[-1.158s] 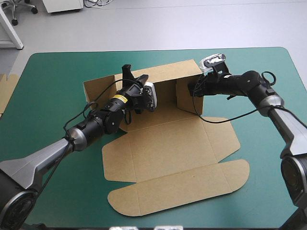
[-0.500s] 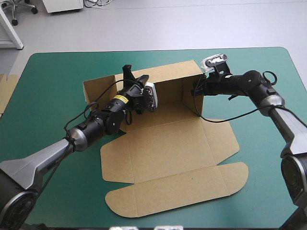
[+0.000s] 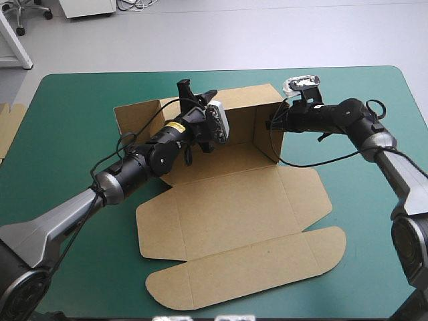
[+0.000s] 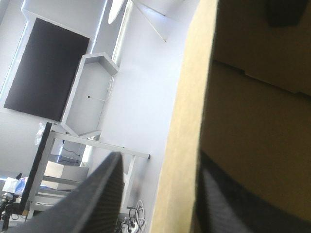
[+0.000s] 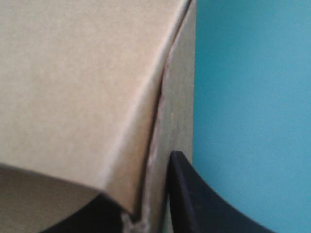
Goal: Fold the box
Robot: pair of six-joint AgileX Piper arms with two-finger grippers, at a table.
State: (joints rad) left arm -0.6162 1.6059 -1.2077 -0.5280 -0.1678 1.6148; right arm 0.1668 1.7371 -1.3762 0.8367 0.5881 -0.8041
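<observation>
The brown box (image 3: 234, 200) lies partly raised on the teal-green cover: its back wall (image 3: 244, 107) stands up, the floor and the long lid flap (image 3: 247, 267) lie flat toward the near edge. My left gripper (image 3: 194, 100) straddles the back wall's top edge. In the left wrist view the board (image 4: 182, 145) runs between the black fingers (image 4: 97, 194), and the left gripper (image 4: 160, 160) is opening. My right gripper (image 3: 273, 124) pinches the far right corner, where the end wall (image 3: 264, 137) stands. In the right wrist view that corner (image 5: 97, 87) fills the space ahead of the right gripper (image 5: 141, 194).
The edge of more brown board (image 3: 10, 127) shows at the table's left edge. A loose side flap (image 3: 137, 117) juts from the back wall's left end. The teal-green cover (image 3: 374, 261) surrounds the sheet on all sides.
My left gripper has risen and moved toward the far side with the back wall. The flat sheet has slid left, and the right end wall has swung out to the corner.
</observation>
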